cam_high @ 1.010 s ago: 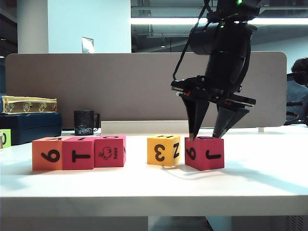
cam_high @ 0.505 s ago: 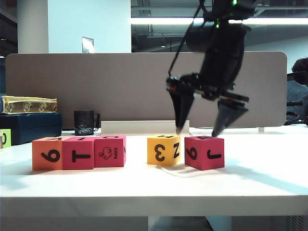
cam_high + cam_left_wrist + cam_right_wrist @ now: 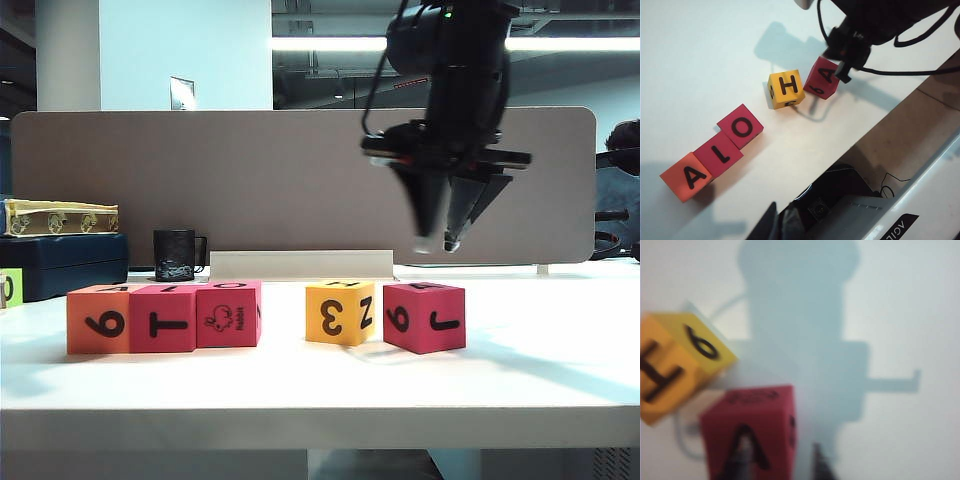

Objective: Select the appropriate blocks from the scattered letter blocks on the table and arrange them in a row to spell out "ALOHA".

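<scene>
Five letter blocks stand in a row on the white table (image 3: 540, 370): orange (image 3: 98, 318), pink (image 3: 163, 318) and pink (image 3: 229, 313) touching, then after a gap yellow (image 3: 340, 312) and pink-red (image 3: 424, 317). From the left wrist view their tops read A (image 3: 686, 176), L (image 3: 719, 154), O (image 3: 740, 126), H (image 3: 785, 88), A (image 3: 822, 83). My right gripper (image 3: 440, 240) hangs above the pink-red block (image 3: 750, 425), its jaws a little apart and empty. My left gripper (image 3: 781, 220) is shut, held back from the row at the table's front edge.
A dark blue box (image 3: 60, 262) with a yellow item on top and a black mug (image 3: 175, 255) stand at the back left. A lime-green block (image 3: 8, 288) peeks in at the left edge. A grey partition (image 3: 250, 180) closes off the back.
My right gripper let go of the pink-red block, opened wide, rose clear above it and then narrowed its jaws. The blocks stayed put.
</scene>
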